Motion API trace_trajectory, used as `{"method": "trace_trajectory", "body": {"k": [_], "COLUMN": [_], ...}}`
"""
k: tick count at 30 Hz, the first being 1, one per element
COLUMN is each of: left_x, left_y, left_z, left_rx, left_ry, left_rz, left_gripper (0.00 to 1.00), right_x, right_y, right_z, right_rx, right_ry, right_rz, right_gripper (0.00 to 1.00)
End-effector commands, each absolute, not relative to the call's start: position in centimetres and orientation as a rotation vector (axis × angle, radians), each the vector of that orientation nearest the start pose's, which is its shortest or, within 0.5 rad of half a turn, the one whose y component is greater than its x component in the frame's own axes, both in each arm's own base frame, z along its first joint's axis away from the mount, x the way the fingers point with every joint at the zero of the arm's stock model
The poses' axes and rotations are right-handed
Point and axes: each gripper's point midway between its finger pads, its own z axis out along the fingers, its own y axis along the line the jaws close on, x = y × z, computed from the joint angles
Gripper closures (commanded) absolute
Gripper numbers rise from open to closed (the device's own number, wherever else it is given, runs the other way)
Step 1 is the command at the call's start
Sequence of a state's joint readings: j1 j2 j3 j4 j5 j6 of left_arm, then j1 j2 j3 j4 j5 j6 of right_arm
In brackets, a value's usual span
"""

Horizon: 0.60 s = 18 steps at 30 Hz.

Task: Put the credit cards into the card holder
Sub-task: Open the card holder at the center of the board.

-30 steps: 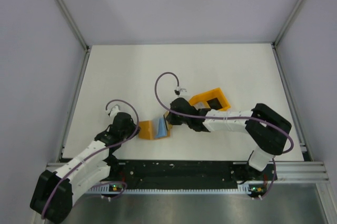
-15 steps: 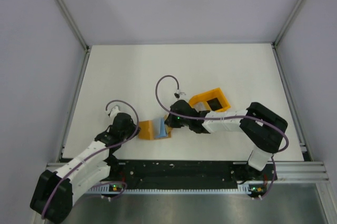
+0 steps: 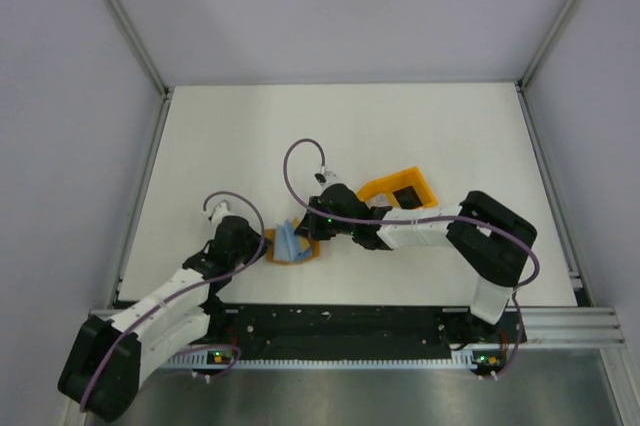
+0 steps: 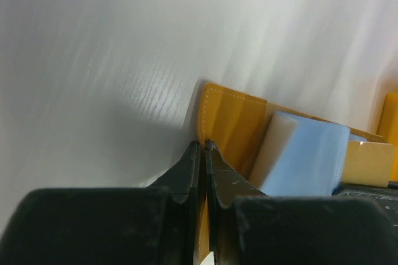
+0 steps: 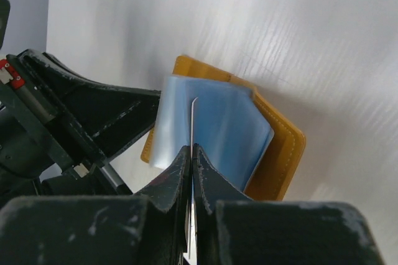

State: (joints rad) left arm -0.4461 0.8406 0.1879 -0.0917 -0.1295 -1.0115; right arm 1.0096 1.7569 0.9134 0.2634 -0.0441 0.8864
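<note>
The card holder (image 3: 298, 254) is an orange wallet lying open near the table's front, between the two arms. My left gripper (image 3: 257, 244) is shut on the card holder's (image 4: 231, 122) left flap, and orange leather runs between the jaws of that gripper (image 4: 204, 147). A light blue inner leaf (image 3: 289, 238) stands tilted in the wallet. My right gripper (image 5: 192, 148) is shut on a thin pale credit card (image 5: 193, 119) seen edge-on. That card's tip lies over the blue leaf (image 5: 224, 129) and the wallet (image 5: 283, 159).
An orange open-topped box (image 3: 400, 191) with a dark inside sits just right of the wallet, behind the right forearm. Metal frame posts and grey walls bound the white table (image 3: 220, 146). The black base rail (image 3: 340, 321) runs along the near edge.
My right gripper has moved left, carrying its card over the wallet. The blue leaf has shifted left and tipped up. The left gripper has stayed on the flap.
</note>
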Motion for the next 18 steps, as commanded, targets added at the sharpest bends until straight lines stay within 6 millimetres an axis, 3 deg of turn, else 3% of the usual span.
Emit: {"method": "trace_trajectory", "body": {"k": [1,7,11,14,18], "left_x": [22.3,22.0,21.8,21.7,21.8], "left_y": [-12.5,-12.2,-11.7,-11.6,-11.7], "left_z": [2.6,2.1,1.6,1.5,1.6], "left_rx": [-0.718,-0.729,-0.74,-0.741,-0.739], "left_ry": [2.237,2.248,2.259,2.259,2.255], "left_rz": [-0.639,-0.615,-0.577,-0.573,-0.576], "left_gripper": [1.0,1.0,1.0,1.0,1.0], "right_x": [21.7,22.4,23.9,24.8,25.0], "right_y": [44.3,43.9,41.7,39.9,38.5], "right_z": [9.4,10.7,11.8,11.5,10.9], "right_rx": [-0.253,-0.276,-0.22,-0.178,-0.138], "right_ry": [2.295,2.246,2.206,2.221,2.219], "right_rz": [1.213,1.168,1.03,0.896,0.841], "right_gripper": [1.0,1.0,1.0,1.0,1.0]}}
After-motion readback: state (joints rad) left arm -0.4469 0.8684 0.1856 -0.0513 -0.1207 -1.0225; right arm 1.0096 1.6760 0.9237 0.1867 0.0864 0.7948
